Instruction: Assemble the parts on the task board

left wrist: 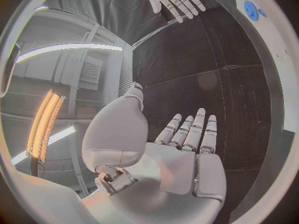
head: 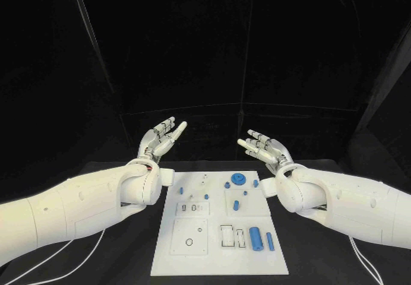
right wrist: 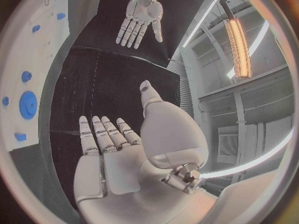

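From the head view, my left hand [head: 163,138] and right hand [head: 265,146] are both raised above the far end of the task board [head: 171,261], palms turned inward, fingers apart and holding nothing. The white board lies flat in the middle of the black table [head: 111,249], between my forearms. On it I see a blue gear [head: 240,178] near the far edge, several small blue pegs [head: 236,205] beside it, and a thick blue cylinder [head: 255,238] with a thinner blue pin [head: 269,240] just beside it toward the near end. Outlined slots [head: 226,235] sit next to them, unfilled.

From the left wrist view, my own fingers [left wrist: 187,134] stretch straight and spread over bare table, and the other hand hangs opposite, equally loose. The gear [left wrist: 251,8] shows at the board's edge.

From the right wrist view, my fingers [right wrist: 102,134] are likewise extended, nothing between them; the gear [right wrist: 28,105] and small blue pieces [right wrist: 26,76] lie on the board off to the side.

I judge these parts light, rigid plastic, smooth enough to slip. The cylinder should be pinched across its middle, the gear by its toothed rim.
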